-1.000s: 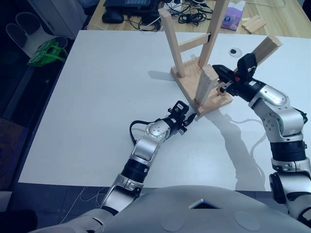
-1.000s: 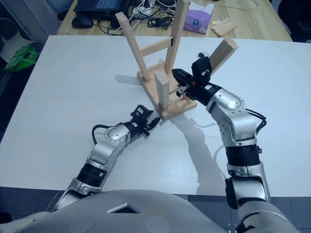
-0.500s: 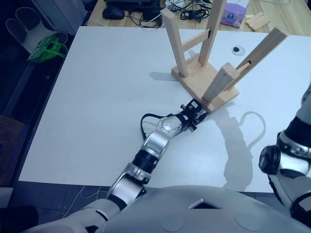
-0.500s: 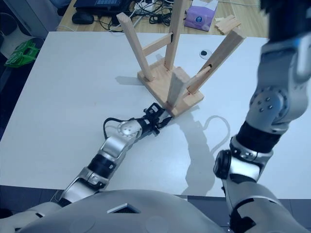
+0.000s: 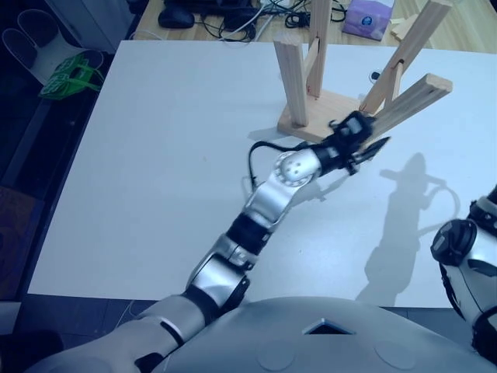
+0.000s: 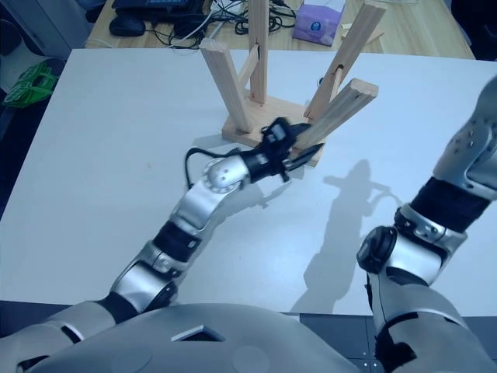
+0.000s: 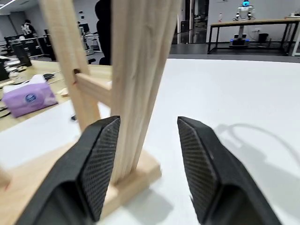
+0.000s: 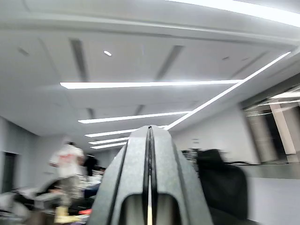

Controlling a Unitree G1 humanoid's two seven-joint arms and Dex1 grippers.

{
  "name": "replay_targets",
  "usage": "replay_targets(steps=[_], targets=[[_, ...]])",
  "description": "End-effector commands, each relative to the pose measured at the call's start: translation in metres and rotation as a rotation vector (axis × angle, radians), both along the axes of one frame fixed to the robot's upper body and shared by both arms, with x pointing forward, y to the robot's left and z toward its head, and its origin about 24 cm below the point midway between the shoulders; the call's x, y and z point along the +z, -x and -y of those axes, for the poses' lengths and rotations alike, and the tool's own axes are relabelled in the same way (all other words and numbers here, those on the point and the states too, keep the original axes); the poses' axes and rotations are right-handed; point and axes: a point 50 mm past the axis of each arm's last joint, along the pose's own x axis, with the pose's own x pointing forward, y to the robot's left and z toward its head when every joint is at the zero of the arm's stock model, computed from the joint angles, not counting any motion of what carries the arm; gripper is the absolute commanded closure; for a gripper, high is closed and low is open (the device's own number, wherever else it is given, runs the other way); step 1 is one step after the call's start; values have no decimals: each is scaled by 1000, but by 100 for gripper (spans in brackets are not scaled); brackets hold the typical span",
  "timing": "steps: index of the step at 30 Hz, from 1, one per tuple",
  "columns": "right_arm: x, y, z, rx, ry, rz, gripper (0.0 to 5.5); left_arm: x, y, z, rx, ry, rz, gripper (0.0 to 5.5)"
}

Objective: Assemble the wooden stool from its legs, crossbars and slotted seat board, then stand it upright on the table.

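The wooden stool lies upside down on the white table (image 5: 171,155), its seat board (image 5: 330,105) flat on the top and its legs (image 5: 292,81) pointing up. A crossbar (image 7: 93,89) joins two legs. My left gripper (image 5: 371,146) is at the seat's near right corner, open around the slanting leg (image 5: 408,97). In the left wrist view that leg (image 7: 140,70) stands between the black pads (image 7: 101,164), close to one of them. My right gripper (image 8: 150,131) is shut on nothing, raised and pointing towards the ceiling.
A small black disc (image 5: 376,75) lies on the table behind the stool. The shadow of an arm and its cable (image 5: 435,183) falls on the table at the right. The desk behind holds a purple tissue box (image 5: 363,17), loose wood pieces (image 5: 400,27), cables and a mouse (image 5: 177,19). A green object (image 5: 66,81) lies on the floor at the left.
My left arm has stretched forward and right, from the seat's near corner to the slanting leg. My right gripper moved away from the stool and rose out of the head views. The head camera shifted.
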Motion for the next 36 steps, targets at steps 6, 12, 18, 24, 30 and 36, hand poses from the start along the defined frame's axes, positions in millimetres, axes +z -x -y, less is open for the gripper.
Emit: replay_targets(steps=[6, 12, 18, 24, 30, 36], targets=[[-139, 36, 51, -264, -90, -475, 549, -56, 85, -151, 113, -372, -405, 325], [-208, 21, 8, 310, -82, -1119, 549, -59, -6, -176, 555, -470, -204, 325], [-217, 32, -16, 522, 224, -1368, 549, -65, -56, -123, 487, -434, -168, 325], [-225, 33, -43, 700, 444, -1464, 550, -73, -78, -111, 581, -433, -156, 355], [-233, 31, -49, 710, 477, -1489, 550, -79, -77, -85, 534, -425, -156, 448], [-248, 18, -67, 775, 449, -1487, 550, -80, -75, -72, 489, -426, -152, 545]])
